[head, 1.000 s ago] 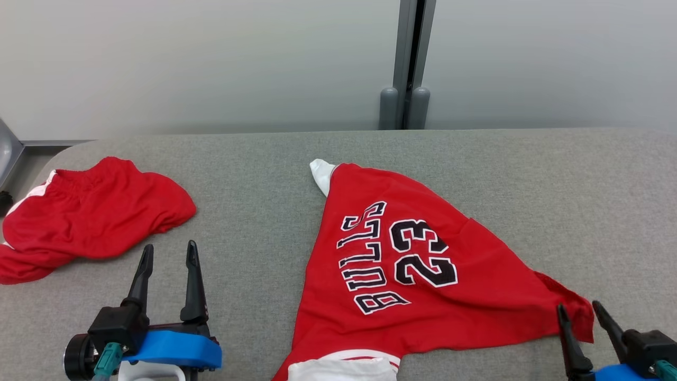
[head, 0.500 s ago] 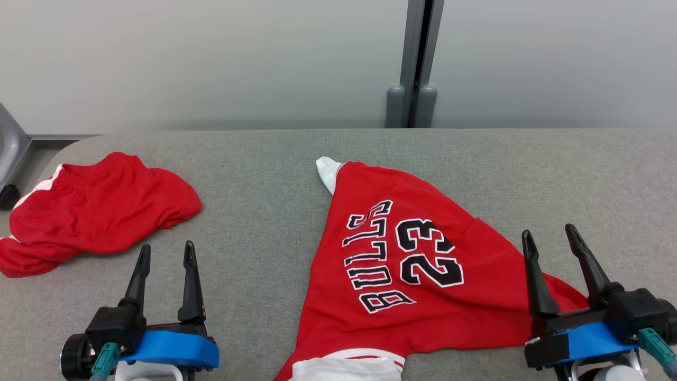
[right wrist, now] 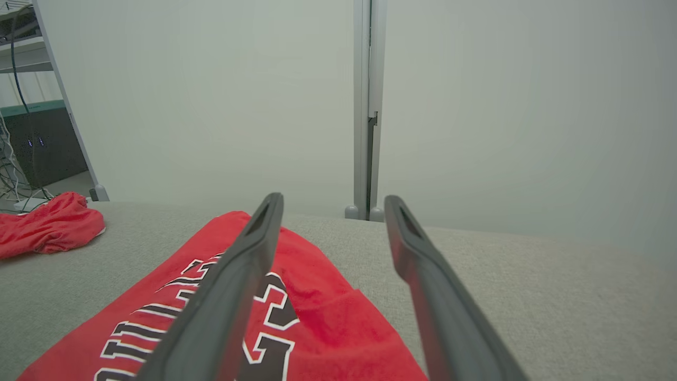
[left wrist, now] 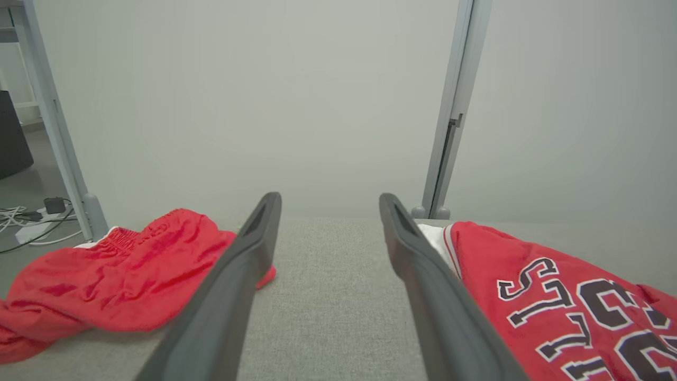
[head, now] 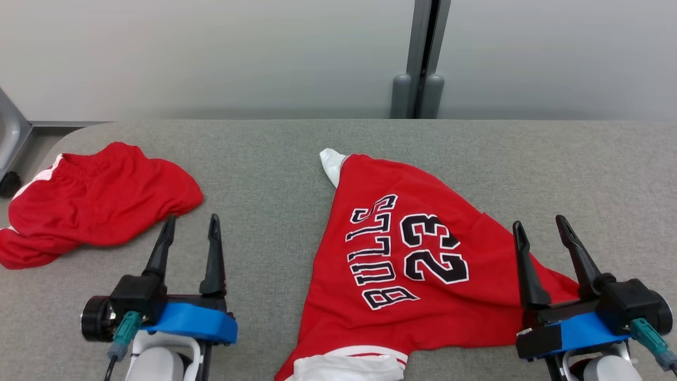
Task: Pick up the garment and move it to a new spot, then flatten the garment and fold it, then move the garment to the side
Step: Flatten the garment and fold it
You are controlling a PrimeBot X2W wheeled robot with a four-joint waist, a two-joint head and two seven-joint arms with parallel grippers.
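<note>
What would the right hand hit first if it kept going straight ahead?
Likely the pale wall panel behind the table; the open right hand points over the red Bulls jersey, but height is unclear.

**Jaws wide over the jersey's edge**

Here's the right gripper (right wrist: 333,200), its two dark jaws spread well apart, with grey tabletop (right wrist: 529,286) showing in the gap between them. The left-hand jaw crosses in front of the red jersey (right wrist: 322,323), cutting across its black-and-white lettering, while the other jaw runs over bare fabric just past the jersey's edge. Whether either jaw touches the cloth, I can't tell. The jersey spreads from the view's lower left up towards the middle. Far off at the left edge, a rumpled pair of red shorts (right wrist: 50,222) lies well apart from it. Behind the tabletop is a pale wall with a grey upright post (right wrist: 366,106).
</note>
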